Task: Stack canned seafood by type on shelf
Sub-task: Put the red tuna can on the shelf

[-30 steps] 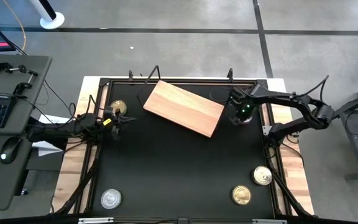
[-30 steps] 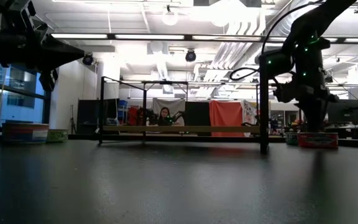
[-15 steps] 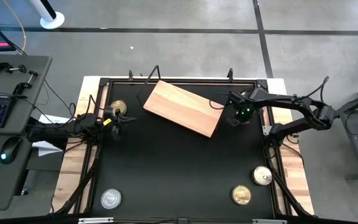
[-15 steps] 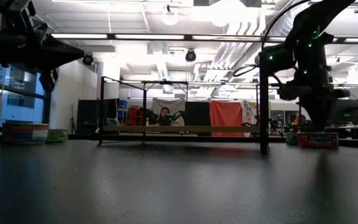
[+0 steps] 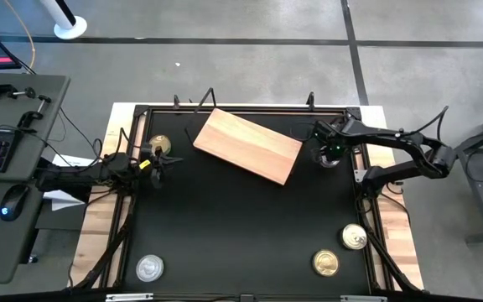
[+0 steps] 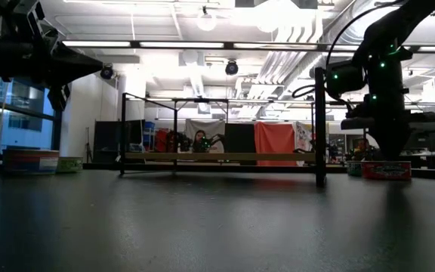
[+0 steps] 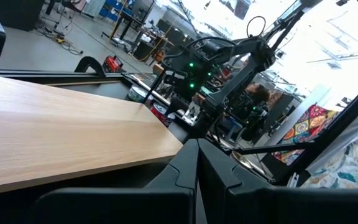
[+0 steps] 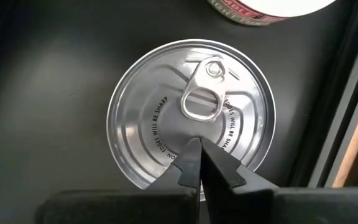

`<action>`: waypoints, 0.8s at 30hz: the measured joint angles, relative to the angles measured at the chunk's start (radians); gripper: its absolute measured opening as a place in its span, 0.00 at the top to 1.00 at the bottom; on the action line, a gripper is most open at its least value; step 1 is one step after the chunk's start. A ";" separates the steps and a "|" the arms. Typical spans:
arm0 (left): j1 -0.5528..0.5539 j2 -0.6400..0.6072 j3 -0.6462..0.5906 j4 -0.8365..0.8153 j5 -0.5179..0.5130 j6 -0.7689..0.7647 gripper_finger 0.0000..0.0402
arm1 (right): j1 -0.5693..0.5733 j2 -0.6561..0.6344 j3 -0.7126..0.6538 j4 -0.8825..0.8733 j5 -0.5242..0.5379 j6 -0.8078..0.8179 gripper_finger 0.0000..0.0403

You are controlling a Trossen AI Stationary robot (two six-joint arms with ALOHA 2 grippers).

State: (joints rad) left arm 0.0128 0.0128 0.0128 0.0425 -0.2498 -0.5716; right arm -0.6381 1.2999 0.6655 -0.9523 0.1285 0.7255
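The shelf, a light wooden board (image 5: 246, 144), lies askew at the table's far middle. A silver-topped can (image 8: 191, 118) with a pull tab stands on the table at the far right. My right gripper (image 8: 199, 158) is shut and points down over it (image 5: 330, 154). A second can with a red label (image 8: 260, 7) stands just beside it. A gold-topped can (image 5: 158, 144) sits far left. My left gripper (image 5: 159, 163), level and shut on nothing, waits beside it. Two gold cans (image 5: 354, 237) (image 5: 325, 262) rest near right, and a silver one (image 5: 149, 268) near left. My right gripper points straight down over the can's silver top (image 8: 166, 146), its shut tips close to the pull tab. I cannot tell whether the tips touch the lid. The can stands upright on the table.
A black frame rail (image 5: 364, 180) runs along the table's right edge, close to my right gripper. The board's right corner (image 5: 295, 159) lies a short way to the gripper's left. The black tabletop (image 5: 241, 226) between the cans bears nothing.
My right gripper has rolled about the line it points along, above the far-right can, and has shifted a little toward the table's right edge. It has stayed shut.
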 joint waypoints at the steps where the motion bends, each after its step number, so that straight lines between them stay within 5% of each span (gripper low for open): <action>1: 0.000 0.000 0.000 0.000 0.000 0.000 1.00 | 0.008 0.000 0.000 -0.005 -0.010 -0.001 1.00; 11: 0.000 0.000 0.000 0.000 0.000 0.024 1.00 | 0.217 0.000 -0.001 -0.062 -0.107 0.128 1.00; 24: 0.000 0.000 0.000 0.019 0.016 -0.037 1.00 | 0.658 0.001 0.000 -0.033 -0.148 0.479 1.00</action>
State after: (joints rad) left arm 0.0128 0.0128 0.0128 0.0613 -0.2338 -0.6090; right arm 0.0198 1.3006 0.6658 -0.9849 -0.0192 1.2044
